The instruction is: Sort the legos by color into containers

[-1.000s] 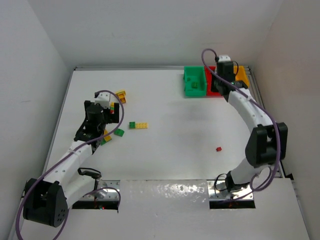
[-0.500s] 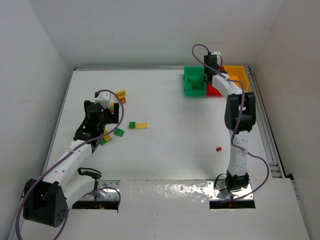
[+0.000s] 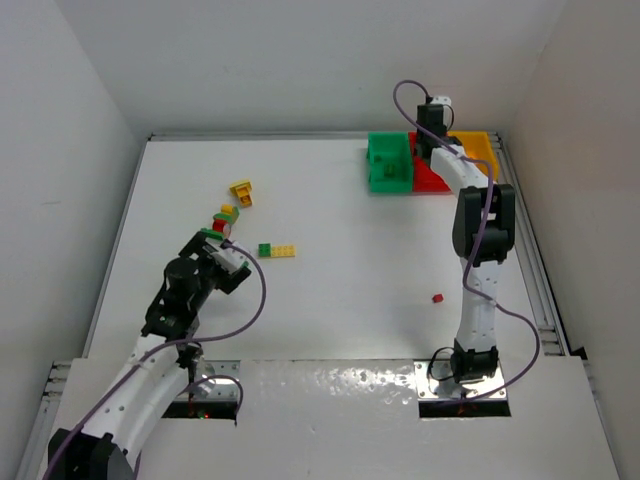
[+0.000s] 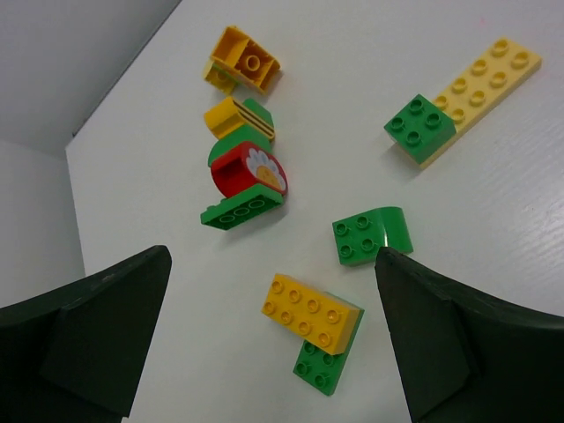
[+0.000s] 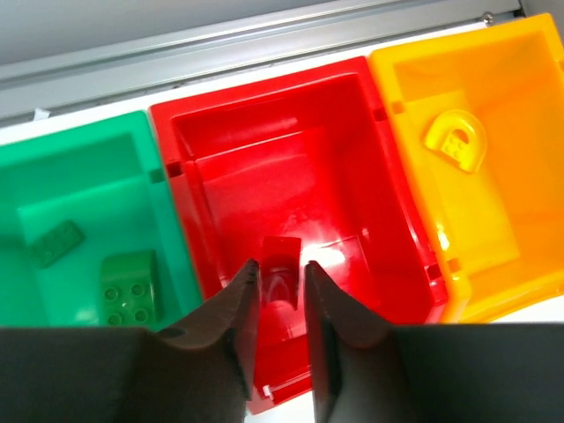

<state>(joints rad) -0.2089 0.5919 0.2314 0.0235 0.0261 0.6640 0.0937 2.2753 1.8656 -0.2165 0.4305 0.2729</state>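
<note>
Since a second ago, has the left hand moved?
Yes. In the top view the left hand has pulled back toward its base, away from the yellow brick it sat beside; the brick pile is now uncovered.

Three bins [image 5: 291, 176]; about a dozen legos [image 4: 310, 311].

Bins are glossy molded plastic: red bin [image 5: 291, 132] shows bright specular patches on floor and walls, yellow-orange bin [image 5: 493, 115] at its 3 o'clock slightly translucent-looking, green bin [image 5: 79, 185] at 9 o'clock same smooth sheen. Red brick [image 5: 280, 264] between the right gripper [image 5: 280, 304] fingers is shiny plastic too; the fingers look dark, matt, smooth. Loose bricks are smooth hard plastic with mild gloss, e.g. long yellow brick [image 4: 480, 84] and a red round piece [image 4: 247, 172] with a printed daisy face. Table [image 4: 493, 229] is white, matt, faint linear grain. Rail [image 5: 264, 44] behind bins looks like brushed metal.
</note>
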